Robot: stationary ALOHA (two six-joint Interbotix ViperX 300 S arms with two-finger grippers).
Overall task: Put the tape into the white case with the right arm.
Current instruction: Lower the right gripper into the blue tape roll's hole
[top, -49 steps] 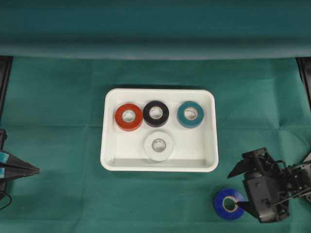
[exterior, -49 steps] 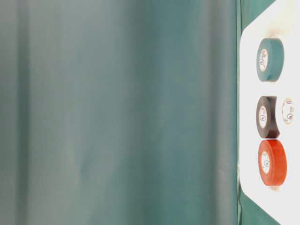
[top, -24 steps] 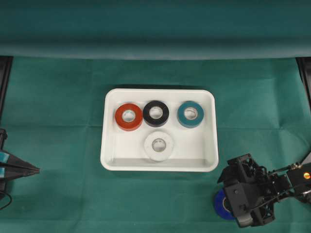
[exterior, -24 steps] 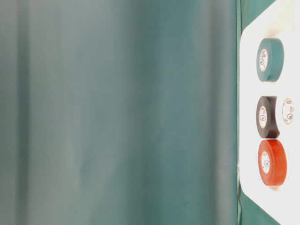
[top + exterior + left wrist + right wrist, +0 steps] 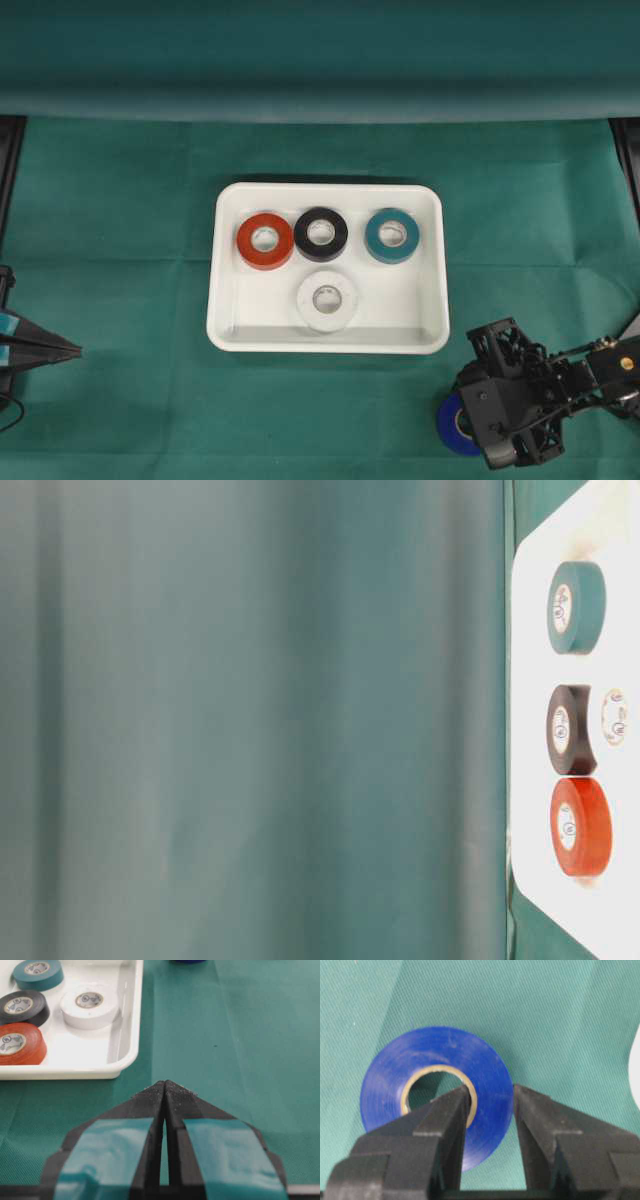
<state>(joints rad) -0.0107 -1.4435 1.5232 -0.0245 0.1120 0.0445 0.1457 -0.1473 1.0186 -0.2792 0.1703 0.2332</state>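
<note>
blue tape sits clamped in the right gripper: one finger stands in the roll's core, the other outside its wall, pinching one side of the ring. the roll lies flat on the green cloth, its hole facing up, just off the near right corner of the white case, which lies up and to the left of the gripper in the overhead view. the left gripper rests far off with its jaws together. a second ago the right jaws stood wide beside the roll; now they have dropped over it and shut.
</note>
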